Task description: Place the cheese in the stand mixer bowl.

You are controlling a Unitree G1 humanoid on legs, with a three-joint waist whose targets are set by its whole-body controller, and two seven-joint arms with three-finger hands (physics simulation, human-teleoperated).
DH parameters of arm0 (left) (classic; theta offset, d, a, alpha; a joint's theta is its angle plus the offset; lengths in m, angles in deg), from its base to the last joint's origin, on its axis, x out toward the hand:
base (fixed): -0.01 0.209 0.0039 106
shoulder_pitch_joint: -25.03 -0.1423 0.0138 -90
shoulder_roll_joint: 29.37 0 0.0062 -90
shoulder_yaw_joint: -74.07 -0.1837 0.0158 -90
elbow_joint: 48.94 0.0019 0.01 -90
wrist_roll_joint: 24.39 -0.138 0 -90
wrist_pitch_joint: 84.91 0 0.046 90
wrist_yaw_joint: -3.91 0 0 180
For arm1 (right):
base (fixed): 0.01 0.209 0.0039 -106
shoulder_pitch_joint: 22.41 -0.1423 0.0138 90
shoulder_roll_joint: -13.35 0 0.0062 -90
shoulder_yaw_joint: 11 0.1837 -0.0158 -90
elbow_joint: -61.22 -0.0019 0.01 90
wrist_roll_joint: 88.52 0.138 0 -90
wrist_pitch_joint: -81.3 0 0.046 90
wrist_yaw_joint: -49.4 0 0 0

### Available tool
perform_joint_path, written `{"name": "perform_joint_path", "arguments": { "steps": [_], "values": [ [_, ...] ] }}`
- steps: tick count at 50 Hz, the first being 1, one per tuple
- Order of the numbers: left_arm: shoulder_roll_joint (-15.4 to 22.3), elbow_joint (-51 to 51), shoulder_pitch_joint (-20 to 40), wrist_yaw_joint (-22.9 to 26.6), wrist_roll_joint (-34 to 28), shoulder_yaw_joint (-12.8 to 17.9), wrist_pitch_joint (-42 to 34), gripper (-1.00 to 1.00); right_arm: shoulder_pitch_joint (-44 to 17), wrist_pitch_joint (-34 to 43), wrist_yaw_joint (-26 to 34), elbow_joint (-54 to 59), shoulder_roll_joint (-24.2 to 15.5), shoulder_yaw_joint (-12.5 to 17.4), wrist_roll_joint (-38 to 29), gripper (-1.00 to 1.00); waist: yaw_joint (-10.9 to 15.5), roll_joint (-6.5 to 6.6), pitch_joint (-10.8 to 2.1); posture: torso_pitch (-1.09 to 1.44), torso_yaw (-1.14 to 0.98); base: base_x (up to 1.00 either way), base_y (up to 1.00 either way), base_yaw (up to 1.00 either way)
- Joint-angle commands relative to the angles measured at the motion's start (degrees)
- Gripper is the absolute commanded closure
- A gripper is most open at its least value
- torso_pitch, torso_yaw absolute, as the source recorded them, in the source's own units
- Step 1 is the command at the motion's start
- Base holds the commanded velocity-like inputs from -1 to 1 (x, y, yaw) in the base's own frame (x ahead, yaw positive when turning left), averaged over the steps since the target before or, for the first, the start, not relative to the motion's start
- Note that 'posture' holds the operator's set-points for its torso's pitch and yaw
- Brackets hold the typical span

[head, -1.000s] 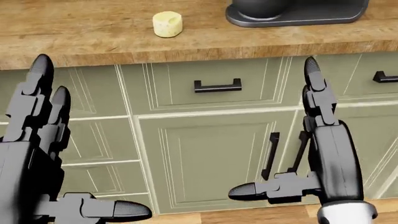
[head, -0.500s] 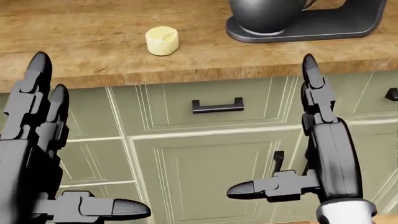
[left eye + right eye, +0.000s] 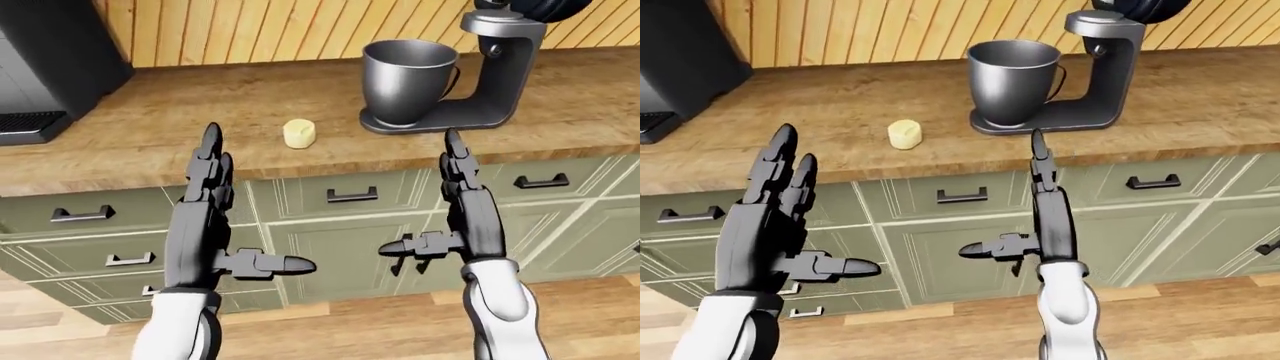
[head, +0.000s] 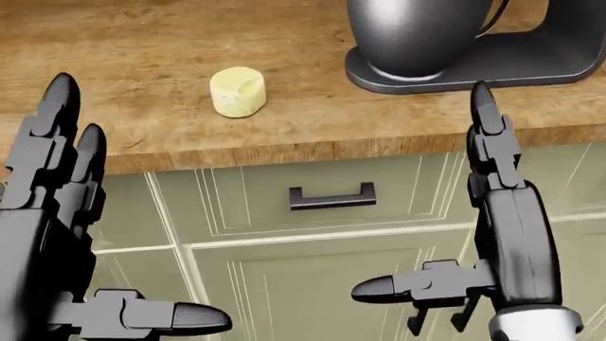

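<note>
Nearest the robot: left hand point(image 3: 205, 217) and right hand point(image 3: 462, 214), both raised flat with fingers straight up and thumbs pointing inward toward each other. Both fully spread, nothing held. They stand level with the cabinet fronts, below the counter edge, well apart from one another.

Behind the hands: green cabinet drawers point(image 3: 350, 196) with dark handles, under a wooden counter point(image 3: 150, 142).

On the counter: the cheese point(image 4: 236, 91), a small pale cylinder standing on its flat end, near the counter's edge, between the two hands in the head view and somewhat closer to the left one. Untouched.

Beyond it, to the right in the eye views: the stand mixer point(image 3: 495, 75), its metal bowl point(image 3: 408, 71) seated on the base, mouth open and seemingly empty, head tilted or raised above. Cheese and bowl near but apart. A dark appliance point(image 3: 50, 52) sits at far left.

Judgement: reach phase, grasp not yet begun. Either hand must rise above the counter edge first. The right hand looks better, since the carry to the bowl runs rightward. Approach from above, close thumb against fingers across the cheese's curved sides, lift clear of the rim, release low inside the bowl, avoiding the mixer head.
</note>
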Motion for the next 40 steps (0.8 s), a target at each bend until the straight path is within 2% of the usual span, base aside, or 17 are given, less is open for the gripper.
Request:
{"name": "perform_joint_path", "arguments": {
  "steps": [1,4,6,8,10,12,16,24,32,33,34,35,38,40],
  "values": [
    [-0.1,-2.2,1.3,0.1,0.2,-0.6,2.1,-1.00,-1.1,-2.1,-0.8,-2.8,-0.4,1.1,-0.1,-1.00,-0.2,0.01,-0.89,0.00,0.00,0.15,0.00,0.00],
    [-0.2,-2.4,1.1,0.2,0.3,-0.4,2.1,-1.00,-0.6,-2.6,-1.2,-2.7,-0.2,1.4,0.3,-1.00,-0.4,-1.52,-1.11,0.00,0.00,0.03,0.00,0.00],
    [-0.2,-2.3,0.9,0.1,0.3,-0.5,2.4,-1.00,-0.1,-2.6,-2.0,-2.7,-0.2,2.0,0.4,-1.00,0.1,-3.01,-0.62,0.00,0.00,0.00,0.00,0.00],
    [-0.2,-2.1,0.7,0.1,0.2,-0.7,2.8,-1.00,0.3,-2.5,-2.5,-3.0,-0.2,2.5,0.7,-1.00,0.5,-5.83,-1.06,0.00,0.00,0.00,0.00,0.00],
    [-0.2,-2.1,0.6,0.0,0.2,-0.8,2.8,-1.00,0.3,-2.5,-2.7,-2.9,-0.2,2.4,0.7,-1.00,0.7,-5.00,-1.08,0.00,0.00,0.00,0.00,0.00],
    [-0.2,-2.1,0.5,0.0,0.2,-0.8,2.9,-1.00,0.4,-2.7,-2.7,-2.8,-0.2,2.3,0.8,-1.00,0.7,-4.73,-1.95,0.00,0.00,0.00,0.00,0.00],
    [-0.2,-2.1,0.4,0.0,0.2,-0.9,3.0,-1.00,0.6,-3.0,-2.9,-2.8,-0.2,2.3,1.0,-1.00,0.3,-4.08,-2.38,0.00,0.00,0.00,0.00,0.00],
    [-0.2,-2.6,0.2,0.0,0.1,-0.9,2.7,-1.00,1.7,-3.1,-2.8,-4.2,-0.3,3.0,1.0,-1.00,-0.1,-3.91,-2.65,0.00,0.00,0.00,0.00,0.00],
    [-0.2,-2.7,0.4,0.0,0.1,-0.9,2.5,-1.00,2.1,-3.4,-2.9,-4.6,-0.2,2.9,0.8,-1.00,-0.3,-3.94,-2.04,0.00,0.00,0.02,0.00,0.00],
    [-0.2,-2.7,0.4,0.0,0.1,-0.9,2.5,-1.00,2.1,-3.4,-2.9,-4.6,-0.2,2.9,0.7,-1.00,-0.3,-3.48,-2.88,0.00,0.00,0.05,0.00,0.00],
    [-0.2,-2.7,0.4,0.0,0.1,-0.9,2.5,-1.00,2.1,-3.3,-2.9,-4.6,-0.2,2.9,0.7,-1.00,-0.4,-3.37,-1.81,0.00,0.00,0.06,0.00,0.00],
    [-0.2,-2.8,0.2,-0.1,0.1,-1.0,2.6,-1.00,2.2,-3.4,-2.9,-4.6,-0.2,2.9,0.7,-1.00,-0.4,-3.36,-1.35,0.00,0.00,0.05,0.00,0.00],
    [-0.2,-2.8,0.3,0.0,0.1,-1.0,2.6,-1.00,2.3,-3.4,-2.8,-4.8,-0.2,2.9,0.7,-1.00,-0.5,-3.80,-0.92,0.00,0.00,0.08,0.00,0.00],
    [-0.2,-2.8,0.3,0.0,0.1,-1.0,2.5,-1.00,2.3,-3.5,-2.7,-4.7,-0.2,2.9,0.7,-1.00,-0.4,-4.56,-0.40,0.00,0.00,0.15,0.00,0.00]
  ]
}}
